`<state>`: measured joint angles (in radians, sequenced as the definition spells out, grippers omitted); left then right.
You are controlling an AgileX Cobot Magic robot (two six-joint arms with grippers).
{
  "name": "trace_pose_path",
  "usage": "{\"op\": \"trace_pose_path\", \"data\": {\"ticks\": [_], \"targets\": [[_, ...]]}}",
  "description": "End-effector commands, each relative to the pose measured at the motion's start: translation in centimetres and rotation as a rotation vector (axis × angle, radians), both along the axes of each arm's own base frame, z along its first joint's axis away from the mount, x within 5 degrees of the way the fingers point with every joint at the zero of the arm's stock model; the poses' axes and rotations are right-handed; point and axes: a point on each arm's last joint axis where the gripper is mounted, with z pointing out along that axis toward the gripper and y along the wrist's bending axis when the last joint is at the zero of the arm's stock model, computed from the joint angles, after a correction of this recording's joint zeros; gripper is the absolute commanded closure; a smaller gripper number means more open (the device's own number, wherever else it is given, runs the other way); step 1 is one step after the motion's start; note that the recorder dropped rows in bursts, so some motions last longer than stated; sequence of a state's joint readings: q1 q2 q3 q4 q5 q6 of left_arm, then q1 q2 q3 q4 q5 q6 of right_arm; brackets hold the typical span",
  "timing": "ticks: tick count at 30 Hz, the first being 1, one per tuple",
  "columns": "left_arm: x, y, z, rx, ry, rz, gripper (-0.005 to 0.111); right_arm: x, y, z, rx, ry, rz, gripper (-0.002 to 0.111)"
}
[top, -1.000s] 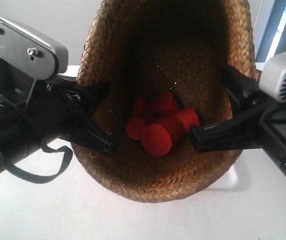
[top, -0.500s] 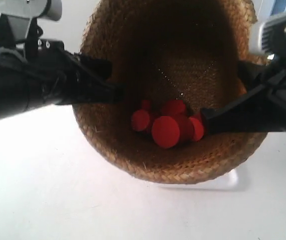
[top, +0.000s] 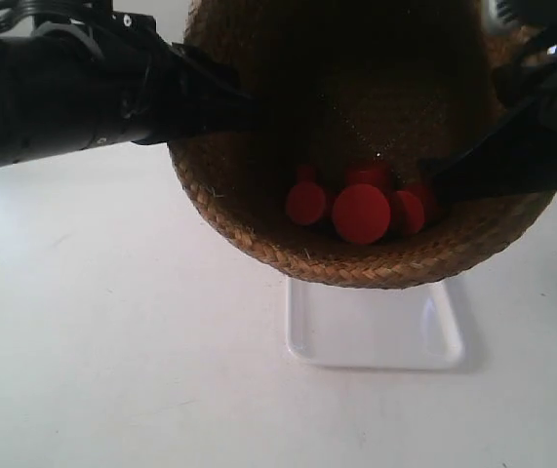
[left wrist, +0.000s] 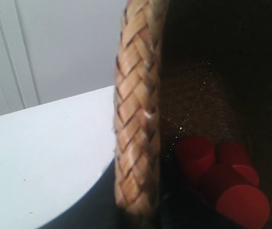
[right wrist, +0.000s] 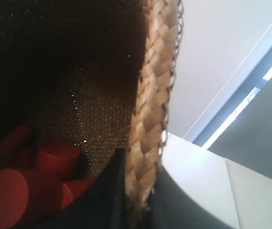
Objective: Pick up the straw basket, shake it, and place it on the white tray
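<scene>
As 2 arms (top: 63, 88) reach inward, straw basket (top: 258, 239) leans.

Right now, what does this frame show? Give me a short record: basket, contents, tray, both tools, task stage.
basket: straw basket held off the table, tipped with its mouth toward the exterior camera
contents: several red cylinders piled against the lower wall
tray: white tray flat on the table, just beneath the basket in the exterior view, apart from it
left tool: clamped on the basket rim
right tool: clamped on the opposite side of the rim
stage: lifted, not yet set on the tray
</scene>
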<state>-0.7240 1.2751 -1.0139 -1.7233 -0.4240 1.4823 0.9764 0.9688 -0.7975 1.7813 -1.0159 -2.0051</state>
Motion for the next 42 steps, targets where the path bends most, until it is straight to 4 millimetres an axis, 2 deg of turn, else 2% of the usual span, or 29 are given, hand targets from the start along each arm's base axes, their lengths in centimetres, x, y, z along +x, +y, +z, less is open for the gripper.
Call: {"op": "trace_pose_path", "data": {"ticks": [1, 24, 28, 36, 42], "targets": [[0.4, -0.2, -0.1, 0.063, -0.024, -0.015, 0.107, 0.8, 0.5, 0.1, -0.151, -0.022, 0.08, 0.108], [0.4, -0.3, -0.1, 0.083, -0.035, -0.026, 0.107, 0.8, 0.9, 0.0, -0.059, -0.025, 0.107, 0.108], [0.4, -0.3, -0.1, 0.082, -0.035, -0.027, 0.107, 0.8, 0.9, -1.0, 0.001, -0.017, 0.1, 0.108], [0.4, -0.3, -0.1, 0.083, -0.035, -0.026, 0.107, 0.8, 0.2, -2.9, 0.165, -0.146, 0.019, 0.108], [0.4, -0.3, -0.1, 0.083, -0.035, -0.026, 0.107, 0.5, 1.0, -4.8, 0.24, -0.121, 0.139, 0.108]]}}
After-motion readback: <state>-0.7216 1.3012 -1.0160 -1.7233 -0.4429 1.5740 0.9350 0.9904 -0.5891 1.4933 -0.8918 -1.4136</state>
